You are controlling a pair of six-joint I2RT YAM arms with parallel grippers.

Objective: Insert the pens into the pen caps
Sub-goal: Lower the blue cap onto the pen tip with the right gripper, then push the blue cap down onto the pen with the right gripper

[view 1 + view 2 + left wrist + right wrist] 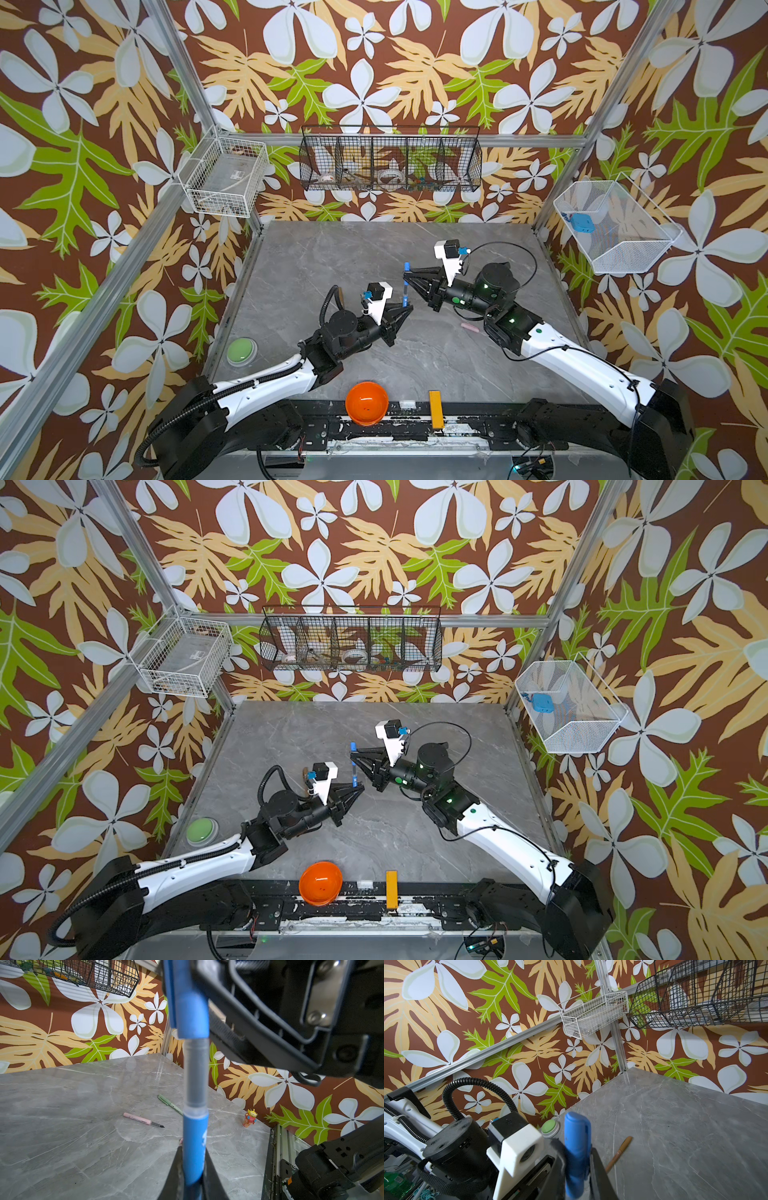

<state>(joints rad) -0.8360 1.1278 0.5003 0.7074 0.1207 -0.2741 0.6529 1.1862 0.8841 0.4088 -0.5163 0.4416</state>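
My left gripper (193,1153) is shut on the barrel of the blue pen (195,1136), which stands upright above the middle of the table. The pen's clear front section (195,1074) runs into the mouth of the blue pen cap (187,1005). My right gripper (577,1147) is shut on that cap (577,1136). In both top views the cap (406,267) (353,747) sits in line above the pen (404,291) (354,775), with the left gripper (405,307) below and the right gripper (409,272) reaching in from the right. The pen's tip is hidden inside the cap.
An uncapped pink pen (143,1120) and a capped pale green pen (170,1103) lie on the grey table (62,1126); a brown pen (618,1153) lies near the left arm. A red toy figure (250,1118) stands by the wall. Green button (242,351), orange bowl (366,402) and yellow bar (435,409) sit along the front.
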